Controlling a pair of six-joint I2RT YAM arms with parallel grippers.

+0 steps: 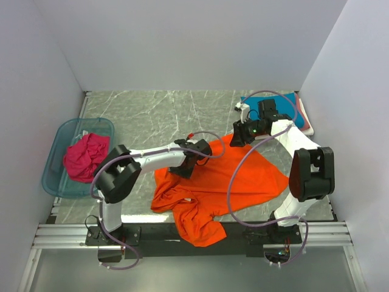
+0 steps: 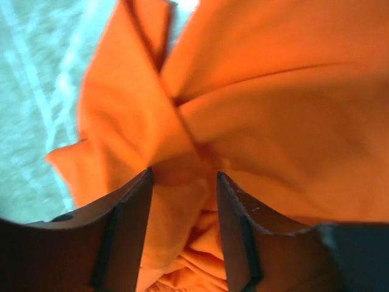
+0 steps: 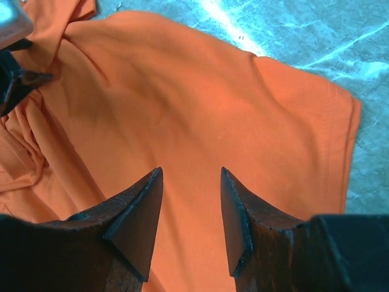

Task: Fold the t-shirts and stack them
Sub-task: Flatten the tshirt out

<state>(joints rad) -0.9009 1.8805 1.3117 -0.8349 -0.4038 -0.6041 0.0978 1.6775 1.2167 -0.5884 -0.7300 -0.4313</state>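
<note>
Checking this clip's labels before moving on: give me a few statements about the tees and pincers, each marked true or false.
1. The orange tee lies crumpled and unfolded on the table. True.
2. The magenta tee is on the folded pile. False: it lies in the tub at the left.
3. The right pincer is shut on the orange tee. False: its jaws stand apart above the cloth, with nothing gripped.
4. A teal tee tops the pile at the far right. True.
5. The left pincer is over the orange tee. True.
</note>
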